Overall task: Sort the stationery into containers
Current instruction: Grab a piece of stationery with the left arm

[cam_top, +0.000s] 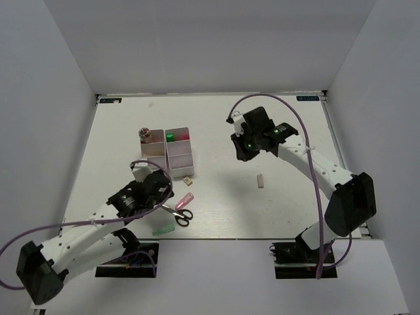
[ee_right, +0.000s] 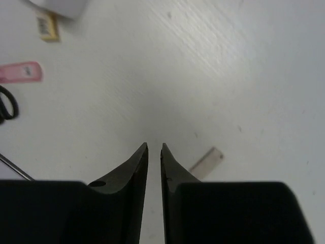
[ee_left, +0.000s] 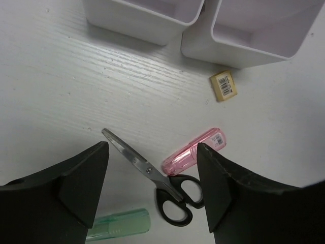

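Observation:
Two white trays (cam_top: 178,157) stand side by side left of centre; their near compartments (ee_left: 256,35) show bare in the left wrist view. My left gripper (cam_top: 163,187) is open and empty, hovering over black-handled scissors (ee_left: 175,198), with a pink highlighter (ee_left: 193,152) touching the handles and a green highlighter (ee_left: 119,225) below. In the top view the scissors (cam_top: 182,215), pink highlighter (cam_top: 186,198) and green highlighter (cam_top: 163,229) lie near the front edge. A small tan eraser (ee_left: 224,85) lies by the trays. My right gripper (cam_top: 243,152) is shut and empty, above the table (ee_right: 154,146). A pale stick eraser (ee_right: 207,162) lies beside it.
The trays' far compartments hold a brownish item (cam_top: 146,134) and green and red items (cam_top: 172,136). The pale stick eraser (cam_top: 260,181) lies alone mid-table. White walls enclose the table on three sides. The pink highlighter (ee_right: 20,72) and tan eraser (ee_right: 46,26) show far left in the right wrist view.

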